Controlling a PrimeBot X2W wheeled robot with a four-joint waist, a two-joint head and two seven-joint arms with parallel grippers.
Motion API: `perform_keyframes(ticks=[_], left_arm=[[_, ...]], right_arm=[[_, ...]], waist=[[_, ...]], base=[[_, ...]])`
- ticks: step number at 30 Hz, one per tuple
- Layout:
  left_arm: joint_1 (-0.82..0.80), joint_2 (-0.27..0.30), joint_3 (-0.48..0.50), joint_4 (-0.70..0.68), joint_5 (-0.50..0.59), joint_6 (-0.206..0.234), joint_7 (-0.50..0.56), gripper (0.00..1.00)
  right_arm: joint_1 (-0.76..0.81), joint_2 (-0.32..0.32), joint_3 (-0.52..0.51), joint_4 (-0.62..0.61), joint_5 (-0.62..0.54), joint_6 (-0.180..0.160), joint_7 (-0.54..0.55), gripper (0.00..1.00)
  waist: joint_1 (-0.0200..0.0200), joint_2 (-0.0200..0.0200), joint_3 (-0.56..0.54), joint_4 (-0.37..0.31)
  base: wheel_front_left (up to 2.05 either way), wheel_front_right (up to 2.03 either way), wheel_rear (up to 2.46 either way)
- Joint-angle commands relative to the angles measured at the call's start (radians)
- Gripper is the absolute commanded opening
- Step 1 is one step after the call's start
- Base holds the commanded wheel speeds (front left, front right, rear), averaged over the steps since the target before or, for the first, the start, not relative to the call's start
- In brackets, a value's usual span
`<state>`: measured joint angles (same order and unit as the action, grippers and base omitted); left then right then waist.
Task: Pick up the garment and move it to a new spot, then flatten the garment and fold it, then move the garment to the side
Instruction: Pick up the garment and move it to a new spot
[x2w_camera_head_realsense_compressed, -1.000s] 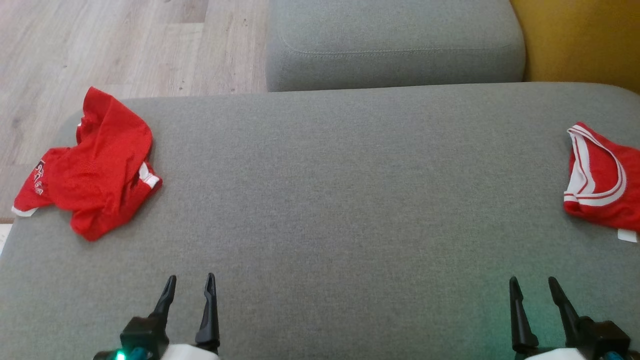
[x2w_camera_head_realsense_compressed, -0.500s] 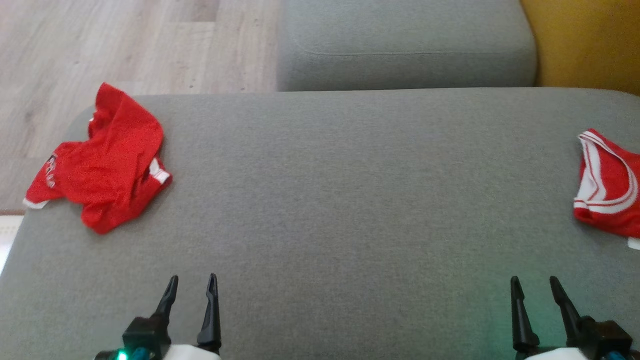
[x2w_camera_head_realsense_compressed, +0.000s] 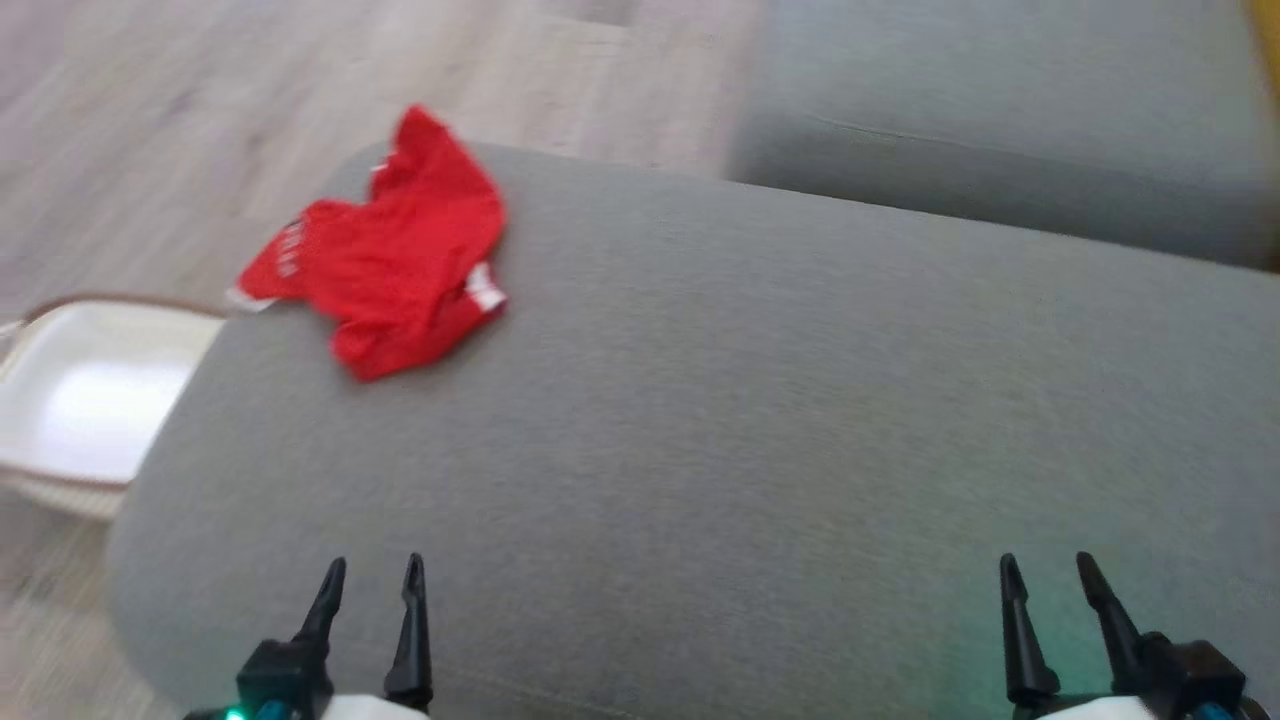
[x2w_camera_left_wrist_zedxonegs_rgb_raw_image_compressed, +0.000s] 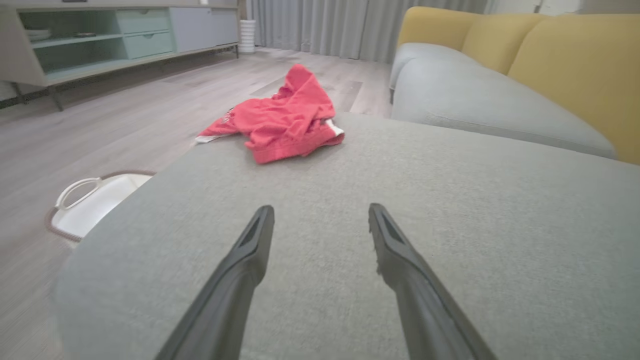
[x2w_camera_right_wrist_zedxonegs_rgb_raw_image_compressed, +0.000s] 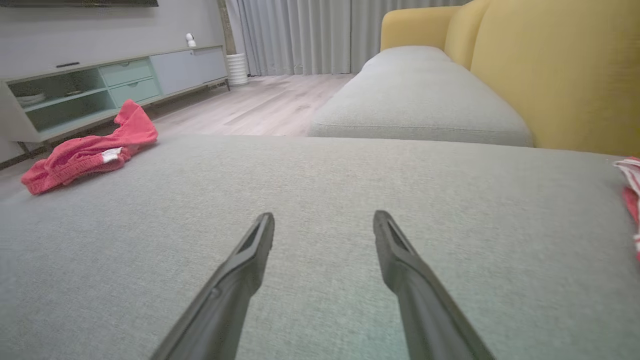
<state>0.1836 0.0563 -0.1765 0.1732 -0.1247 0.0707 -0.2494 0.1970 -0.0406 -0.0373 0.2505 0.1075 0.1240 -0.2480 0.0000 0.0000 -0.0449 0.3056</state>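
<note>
A crumpled red garment (x2w_camera_head_realsense_compressed: 390, 250) with white trim lies at the far left corner of the grey cushion (x2w_camera_head_realsense_compressed: 760, 400), one sleeve hanging past the edge. The left wrist view has the garment (x2w_camera_left_wrist_zedxonegs_rgb_raw_image_compressed: 282, 117) well ahead of the fingers; in the right wrist view the same garment (x2w_camera_right_wrist_zedxonegs_rgb_raw_image_compressed: 85, 150) sits far to the left. My left gripper (x2w_camera_head_realsense_compressed: 370, 580) hovers open over the near left part of the cushion, nothing between its fingers. My right gripper (x2w_camera_head_realsense_compressed: 1045, 575) is open over the near right part, also holding nothing. A second red and white garment (x2w_camera_right_wrist_zedxonegs_rgb_raw_image_compressed: 631, 192) peeks in at the right edge.
A white basket (x2w_camera_head_realsense_compressed: 90, 395) with a brown rim stands on the wood floor (x2w_camera_head_realsense_compressed: 180, 130) left of the cushion. A second grey seat cushion (x2w_camera_head_realsense_compressed: 1000, 110) lies beyond, with yellow sofa backs (x2w_camera_right_wrist_zedxonegs_rgb_raw_image_compressed: 550, 75) to the right. A low cabinet (x2w_camera_left_wrist_zedxonegs_rgb_raw_image_compressed: 110, 40) lines the far wall.
The head camera has swung left: the garment now appears further right and up, the basket has come into view, and the right-hand garment has left the head view. Both grippers stay open.
</note>
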Motion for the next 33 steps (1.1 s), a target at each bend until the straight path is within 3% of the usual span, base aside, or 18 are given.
perform_keyframes(ticks=[1,6,12,20,27,33], left_arm=[[-0.017,-0.006,0.04,-0.028,0.007,0.0,-0.012,1.0],[0.01,-0.006,0.057,-0.037,0.006,0.0,-0.012,1.0],[-0.006,-0.006,0.083,-0.058,-0.007,0.003,-0.012,1.0],[-0.248,0.016,0.156,-0.062,-0.041,-0.034,-0.012,1.0],[-0.583,0.076,0.214,0.107,-0.129,-0.077,0.098,1.0],[-0.813,0.133,0.207,0.342,-0.15,-0.102,0.25,1.0]], right_arm=[[-0.027,-0.01,0.028,-0.03,0.005,0.007,-0.014,1.0],[-0.034,-0.01,0.042,-0.025,0.007,0.007,-0.014,1.0],[-0.036,-0.01,0.051,-0.022,-0.002,0.007,-0.014,1.0],[-0.115,-0.01,0.021,-0.067,-0.087,0.007,-0.008,1.0],[-0.186,-0.01,0.006,-0.126,-0.17,0.007,0.026,1.0],[-0.22,-0.01,0.002,-0.177,-0.21,0.007,0.05,1.0]], waist=[[0.0,0.0,-0.007,0.075],[0.0,0.0,-0.01,0.115],[0.0,0.0,0.015,0.099],[0.0,0.0,0.24,0.017],[0.0,0.0,0.432,-0.032],[0.0,0.0,0.514,-0.073]], base=[[0.0,0.0,0.0],[0.0,0.0,0.0],[0.0,0.0,0.0],[0.0,0.0,0.0],[0.0,0.0,0.0],[0.0,0.0,0.0]])
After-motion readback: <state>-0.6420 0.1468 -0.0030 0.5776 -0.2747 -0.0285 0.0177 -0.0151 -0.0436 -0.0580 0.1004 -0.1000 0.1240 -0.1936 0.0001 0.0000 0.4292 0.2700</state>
